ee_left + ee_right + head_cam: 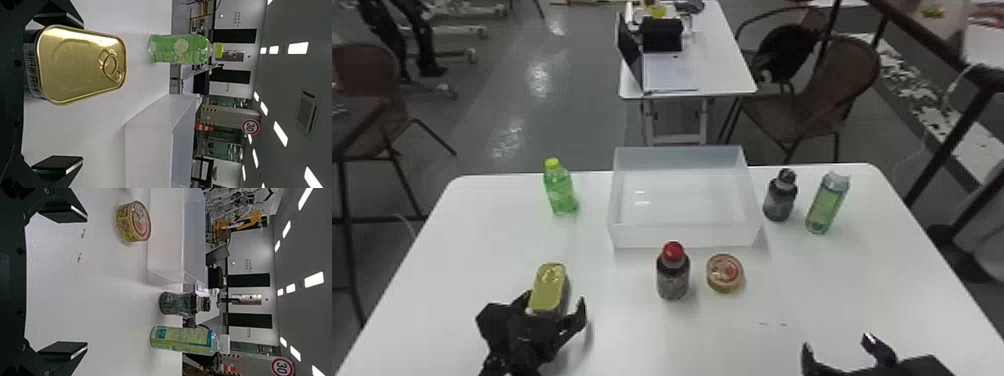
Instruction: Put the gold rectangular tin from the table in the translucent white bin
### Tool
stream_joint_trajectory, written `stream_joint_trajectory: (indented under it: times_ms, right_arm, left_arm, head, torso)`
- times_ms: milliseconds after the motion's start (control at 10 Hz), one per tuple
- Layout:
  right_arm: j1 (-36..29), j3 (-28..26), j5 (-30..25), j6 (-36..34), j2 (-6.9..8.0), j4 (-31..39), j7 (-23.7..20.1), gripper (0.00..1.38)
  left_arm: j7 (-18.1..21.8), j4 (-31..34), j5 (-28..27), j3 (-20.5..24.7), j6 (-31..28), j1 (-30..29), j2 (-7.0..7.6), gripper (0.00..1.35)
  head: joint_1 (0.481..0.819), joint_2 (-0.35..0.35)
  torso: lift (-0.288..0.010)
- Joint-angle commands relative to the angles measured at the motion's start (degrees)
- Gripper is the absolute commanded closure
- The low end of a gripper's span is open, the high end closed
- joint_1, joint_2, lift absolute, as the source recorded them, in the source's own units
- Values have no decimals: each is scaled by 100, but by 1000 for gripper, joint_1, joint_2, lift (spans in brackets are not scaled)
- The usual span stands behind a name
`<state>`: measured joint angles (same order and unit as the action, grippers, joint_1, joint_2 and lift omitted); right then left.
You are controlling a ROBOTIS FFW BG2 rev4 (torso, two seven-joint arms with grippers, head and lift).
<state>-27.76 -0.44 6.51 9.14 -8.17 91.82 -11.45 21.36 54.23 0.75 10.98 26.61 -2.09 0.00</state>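
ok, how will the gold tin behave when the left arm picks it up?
The gold tin should be stiff, given its metal lid and raised rim. If its sides are as smooth as that shiny lid, it may slip in the jaws. Lying lid up with flat, straight sides, it seems unlikely to roll.

The white table bore the translucent white bin, gold rectangular tin and round tin; a green bottle, red-capped bottle, black-capped bottle and clear-capped bottle.

I observe, at left, a green bottle; nearer me, a red-capped bottle stands just beside a round can. At right I note a dark-capped bottle near a green-labelled bottle; beyond, an open laptop.
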Motion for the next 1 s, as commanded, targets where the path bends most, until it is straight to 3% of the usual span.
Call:
stream_joint_trajectory:
  times_ms: [0,200,300,400,800,900]
  right_arm:
    - [16,0,17,0,9,-24,-15,150]
    - [25,0,52,0,35,-59,-50,150]
    - [25,-9,78,9,61,-86,-68,150]
    - [34,-9,87,18,70,-103,-94,150]
    - [34,-9,96,26,88,-138,-182,150]
    - [43,-9,96,26,97,-138,-191,150]
  left_arm:
    - [-44,-193,-207,36,55,218,-15,105]
    - [-193,-299,-330,45,-16,288,-15,177]
    - [-202,-475,-330,80,28,350,9,435]
    - [-334,-536,-374,80,2,341,53,855]
    - [-351,-439,-778,238,239,341,88,831]
    - [-351,18,-796,168,195,183,44,831]
  head:
    - [695,20]
    - [695,19]
    - [695,22]
    - [695,26]
    - [695,51]
    - [695,53]
  torso:
    - [-31]
    - [-31]
    - [-31]
    - [-31]
    - [-31]
    - [-31]
